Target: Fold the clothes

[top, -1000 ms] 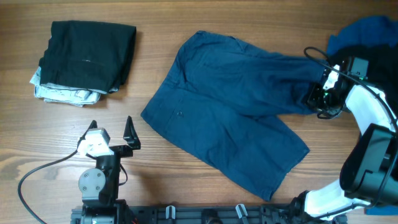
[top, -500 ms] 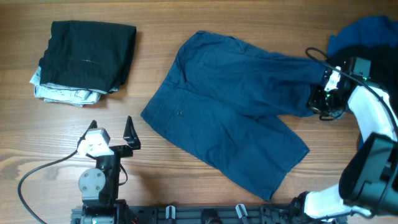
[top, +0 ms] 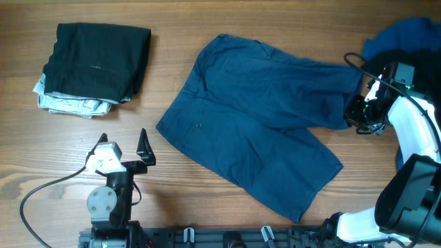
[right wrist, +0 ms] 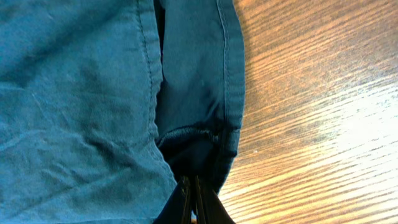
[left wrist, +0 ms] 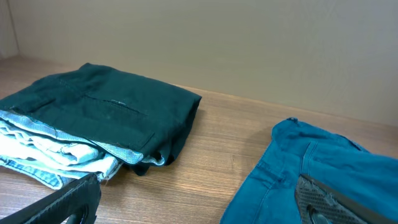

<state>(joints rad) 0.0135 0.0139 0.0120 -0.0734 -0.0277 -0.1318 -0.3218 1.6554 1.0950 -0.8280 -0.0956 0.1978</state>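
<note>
Near edge: left gripper (top: 122,135), jaws wide apart and holding nothing, level over bare wood; its cable (top: 41,193) loops to the left.
Middle: navy trousers (top: 255,145), spread flat and lying diagonally, waistband toward the near left, one leg reaching the near right, the other running right.
Right side: right gripper (right wrist: 196,202), fingers pinched together on the hem corner of the rightward leg.
Far left: black garment (top: 96,62), folded, on a pale patterned garment (top: 69,103).
Far right corner: royal blue garment (top: 406,38), heaped, near the right arm.
Open room: table (top: 207,21), bare wood grain between stack and trousers, and right of the held hem.
Views: the right wrist and the overhead show the pinch. Only the left wrist shows the stack's layers side on and a plain pale wall (left wrist: 249,43).
</note>
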